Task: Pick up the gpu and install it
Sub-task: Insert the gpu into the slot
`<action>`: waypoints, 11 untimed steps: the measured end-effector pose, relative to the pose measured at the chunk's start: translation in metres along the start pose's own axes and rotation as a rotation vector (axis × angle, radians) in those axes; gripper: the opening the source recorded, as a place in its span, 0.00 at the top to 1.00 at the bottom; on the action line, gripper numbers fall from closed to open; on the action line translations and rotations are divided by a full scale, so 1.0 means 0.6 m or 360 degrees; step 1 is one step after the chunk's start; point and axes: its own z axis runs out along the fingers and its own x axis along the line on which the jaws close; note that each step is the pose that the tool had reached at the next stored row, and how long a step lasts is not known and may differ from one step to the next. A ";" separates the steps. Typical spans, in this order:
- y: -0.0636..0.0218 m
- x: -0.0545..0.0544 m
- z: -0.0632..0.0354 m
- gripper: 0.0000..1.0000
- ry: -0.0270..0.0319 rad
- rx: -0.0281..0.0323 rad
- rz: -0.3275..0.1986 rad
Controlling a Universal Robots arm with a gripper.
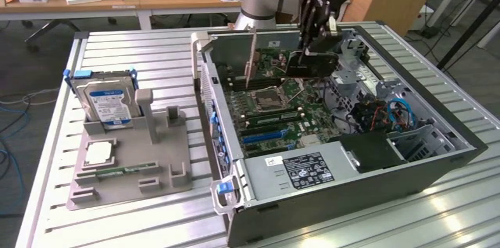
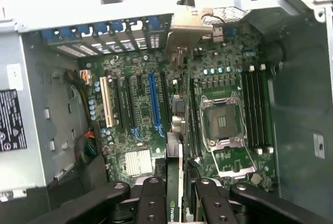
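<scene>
Slatted metal table; open computer case; gripper partly closed, clamping gpu (upright, over motherboard).

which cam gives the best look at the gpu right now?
Exterior view: the gpu shows its dark flat face, gripped by the tool inside the open case. Wrist view sees it edge-on, a thin strip between the tool's fingers, with its pale bracket at the far end.
</scene>
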 end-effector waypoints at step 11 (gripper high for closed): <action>0.000 0.000 0.002 0.74 0.00016 -0.00031 -0.0240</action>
